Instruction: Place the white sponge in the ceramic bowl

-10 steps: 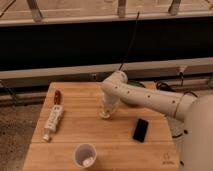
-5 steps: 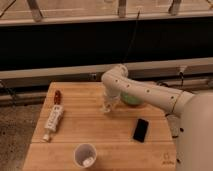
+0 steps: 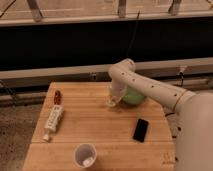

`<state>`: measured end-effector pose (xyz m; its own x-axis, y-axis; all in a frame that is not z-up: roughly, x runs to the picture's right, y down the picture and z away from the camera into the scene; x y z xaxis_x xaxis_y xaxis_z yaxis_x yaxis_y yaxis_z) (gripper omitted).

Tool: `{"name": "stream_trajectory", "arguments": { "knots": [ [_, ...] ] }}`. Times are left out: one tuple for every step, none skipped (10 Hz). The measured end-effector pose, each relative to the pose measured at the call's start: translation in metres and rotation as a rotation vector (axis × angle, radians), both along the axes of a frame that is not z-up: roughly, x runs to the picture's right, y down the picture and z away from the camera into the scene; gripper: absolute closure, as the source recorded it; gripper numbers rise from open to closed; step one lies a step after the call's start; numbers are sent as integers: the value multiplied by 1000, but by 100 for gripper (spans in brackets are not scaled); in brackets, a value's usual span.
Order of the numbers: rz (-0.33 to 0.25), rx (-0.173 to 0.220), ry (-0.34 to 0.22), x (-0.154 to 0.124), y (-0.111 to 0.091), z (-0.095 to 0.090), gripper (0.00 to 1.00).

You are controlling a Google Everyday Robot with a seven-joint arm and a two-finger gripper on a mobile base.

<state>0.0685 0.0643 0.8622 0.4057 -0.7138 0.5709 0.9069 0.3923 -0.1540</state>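
The task is partly done, judging by how things lie: the white sponge (image 3: 110, 103) is off the desk (image 3: 100, 131) and not yet in the ceramic bowl (image 3: 135, 96). It shows as a small pale block at the tip of the gripper (image 3: 112, 101), which hangs from the bent white arm over the far middle of the desk, just beside the bowl's left edge. The jaws look clamped on the sponge, one on each side, though the view is coarse here. The sponge hangs clear of the boards, and to the left of the bowl's rim, not above its opening.

What is left, as I judge it, is the short carry to the right so the sponge stands over the bowl's mouth, then the release and a clean pull away. The rim is the thing to mind, since the sponge seems to hang at about its level.

As for containers, the green bowl is half hidden behind the arm's forearm; only its right and lower side shows, and I cannot tell whether anything lies inside. The white cup (image 3: 85, 154) stands upright near the front edge, well apart from the bowl, with a pale patch at its bottom that I cannot identify. A black phone (image 3: 141, 130) lies flat to the right, and a white tube with a pale cap (image 3: 53, 121) lies at the left
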Motion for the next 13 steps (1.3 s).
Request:
{"name": "stream_trajectory", "arguments": {
  "knots": [
    [3, -1, -1, 1, -3, 2, 100],
    [3, -1, -3, 1, -4, 2, 100],
    [8, -2, -2, 4, -4, 4, 100],
    [15, 0, 0, 12, -6, 6, 100],
    [21, 0, 3, 24, -7, 9, 100],
    [26, 0, 5, 31, -9, 11, 100],
    [29, -1, 5, 33, -10, 12, 100],
    [32, 0, 4, 33, -12, 15, 100],
    [40, 4, 5, 38, -16, 18, 100],
    [44, 3, 8, 44, -17, 20, 100],
    [49, 3, 11, 49, -18, 20, 100],
    [49, 1, 10, 49, -18, 21, 100],
    [52, 3, 9, 51, -19, 21, 100]
  ]
}}
